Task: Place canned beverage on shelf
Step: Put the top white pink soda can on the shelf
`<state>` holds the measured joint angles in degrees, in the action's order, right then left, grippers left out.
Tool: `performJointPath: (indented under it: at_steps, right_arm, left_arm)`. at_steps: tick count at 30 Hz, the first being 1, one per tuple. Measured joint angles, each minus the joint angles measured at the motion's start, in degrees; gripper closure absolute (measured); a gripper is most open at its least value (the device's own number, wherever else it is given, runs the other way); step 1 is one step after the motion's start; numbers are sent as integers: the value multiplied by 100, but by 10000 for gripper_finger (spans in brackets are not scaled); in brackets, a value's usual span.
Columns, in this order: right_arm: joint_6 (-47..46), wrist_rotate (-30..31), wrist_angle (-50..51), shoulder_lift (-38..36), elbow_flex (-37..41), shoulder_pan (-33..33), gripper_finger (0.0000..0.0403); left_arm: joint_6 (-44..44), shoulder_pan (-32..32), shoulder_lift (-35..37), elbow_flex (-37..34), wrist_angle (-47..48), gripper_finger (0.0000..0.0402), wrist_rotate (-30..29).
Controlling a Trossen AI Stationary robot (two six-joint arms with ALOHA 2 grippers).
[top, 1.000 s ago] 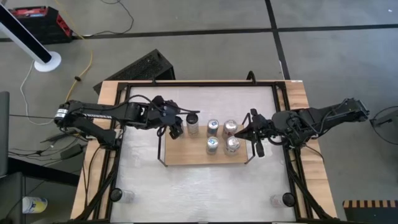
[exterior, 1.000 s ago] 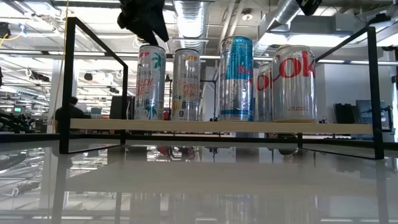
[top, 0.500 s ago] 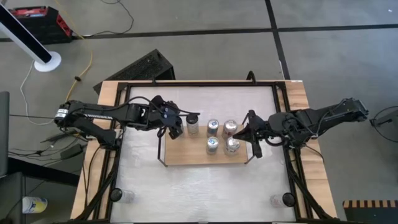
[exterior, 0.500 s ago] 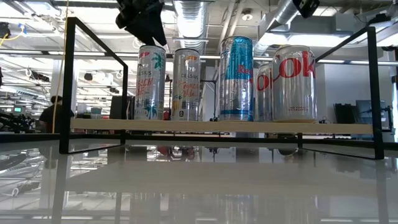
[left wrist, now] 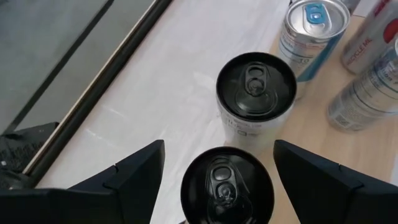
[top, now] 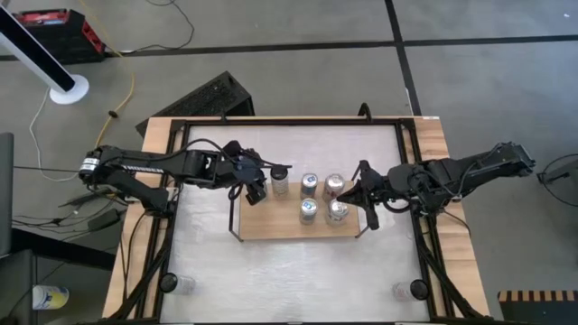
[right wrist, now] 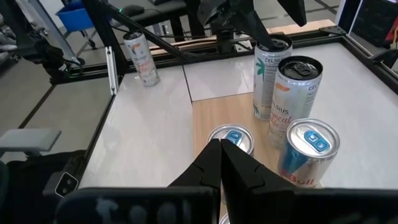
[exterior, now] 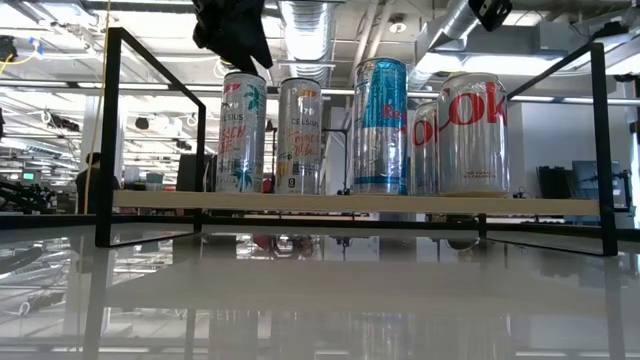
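Observation:
The shelf point(top: 271, 226) is a light wooden board with black wire ends; it also shows in the low view point(exterior: 330, 202). Several cans stand upright on it. My left gripper point(top: 256, 187) hangs open over the shelf's left end. Its fingers stand on either side of a black-topped can point(left wrist: 227, 186) with a gap on each side. That can stands on the board point(exterior: 243, 130), next to a second black-topped can point(left wrist: 256, 93). My right gripper point(top: 366, 194) is shut and empty at the shelf's right end, beside the silver cans point(top: 337, 210).
Two blue-topped cans point(left wrist: 314, 25) and two red-lettered cans point(exterior: 472, 135) fill the shelf's middle and right. The board's near left part is bare. One loose can point(right wrist: 140, 59) stands on the white table near its front left corner. A black frame point(top: 271, 120) runs around the table.

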<state>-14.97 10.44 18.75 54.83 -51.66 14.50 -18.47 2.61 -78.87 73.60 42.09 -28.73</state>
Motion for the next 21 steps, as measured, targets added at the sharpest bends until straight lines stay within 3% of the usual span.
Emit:
performJointPath:
  at_steps: [21]
  right_arm:
    - [-1, 0, 3, -2, 0, 0, 374]
  left_arm:
    - [-5, -11, -4, -168, 6, 116, -163]
